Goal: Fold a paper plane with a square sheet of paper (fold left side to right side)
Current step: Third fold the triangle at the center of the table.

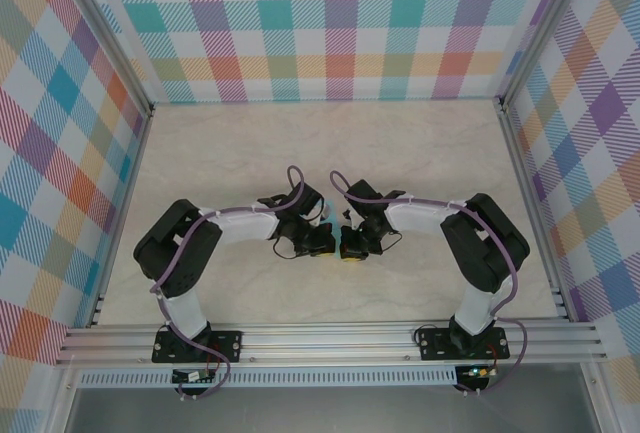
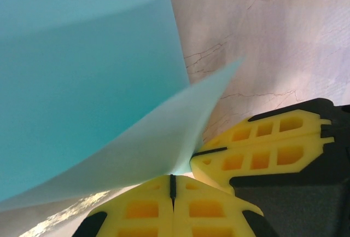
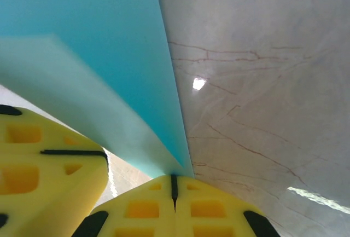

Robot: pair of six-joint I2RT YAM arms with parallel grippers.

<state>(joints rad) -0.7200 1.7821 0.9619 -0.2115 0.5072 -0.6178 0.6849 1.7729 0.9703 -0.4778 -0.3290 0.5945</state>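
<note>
Closest in, the left gripper [image 2: 173, 181] is clamped tight, its yellow pads pressed seam to seam. A corner of the turquoise paper plane [image 2: 82, 84] runs straight down into that seam. Just beside it the right gripper [image 3: 174, 179] is clenched the same way, with the paper's edge dropping into its own seam (two pinches, nearly side by side).

From the pads the paper rises as one broad, deep-turquoise panel. A paler flap curls across it and ends in a point, so the layers are loose, not pressed flat. It looks lifted off the surface rather than lying on it.

My read is that the left-over-right fold is in hand, with the layers brought together at the pinch but the crease not yet set. The next move calls for laying the paper down with the edges matched. One gripper would then hold while the other lets go and presses along the fold. Pulling the pinches apart would risk a tear, or a slip at that small corner.

Beyond the paper is the marbled table [image 3: 262, 84], with open room towards the far side. From overhead the grippers meet mid-table. The bowed elbows are what comes nearest the plaid walls [image 1: 340, 33] at the sides, so room sideways is tighter than room forwards.
</note>
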